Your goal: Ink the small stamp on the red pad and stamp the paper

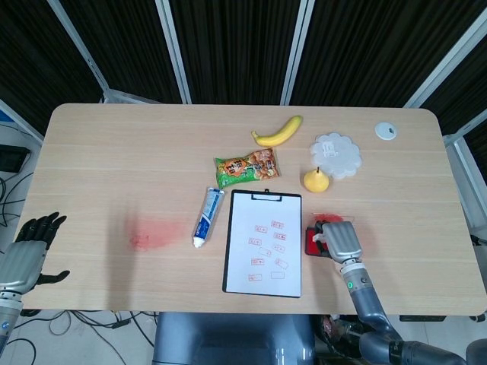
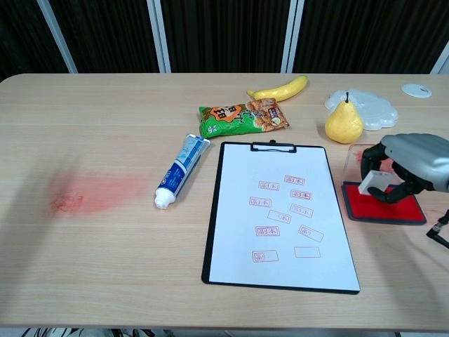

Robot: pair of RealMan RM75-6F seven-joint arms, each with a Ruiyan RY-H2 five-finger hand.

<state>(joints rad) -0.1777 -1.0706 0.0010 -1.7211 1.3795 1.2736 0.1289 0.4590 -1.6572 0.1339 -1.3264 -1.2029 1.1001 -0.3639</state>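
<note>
Table (image 1: 114,144) runs wide; its whole 9 o'clock half is bare wood but for a red smear (image 2: 84,193), giving open room there. Things cluster from centre toward 3 o'clock. Clipboard (image 2: 212,232) sits at centre-front with the paper (image 2: 280,232) clipped on, its near edge close to the table's front edge, its sheet already marked with several red rectangular imprints. Toothpaste (image 2: 181,170) lies tilted just off the clipboard's 10 o'clock corner, apart from it. Snack bag (image 2: 242,117) is at 12 o'clock of the clipboard, banana (image 2: 278,88) beyond that. Pear (image 2: 343,121) stands upright at the clipboard's 1 o'clock, touching or just before a white scalloped dish (image 2: 375,107) (contact not clear). Small white disc (image 2: 416,90) near the far right corner. Red pad (image 2: 382,206) lies just beside the clipboard's right edge at 3 o'clock, a narrow strip of wood between them. Right hand (image 2: 410,168) hangs over the pad, fingers curled round the stamp (image 2: 372,181), a small white block pinched between thumb and fingers, tilted, its lower end down at the pad's red face; whether it touches, cannot tell. Left hand (image 1: 27,255) is at the table's 8 o'clock corner, fingers and thumb over the table top, holding nothing, fingers spread (head view only).
</note>
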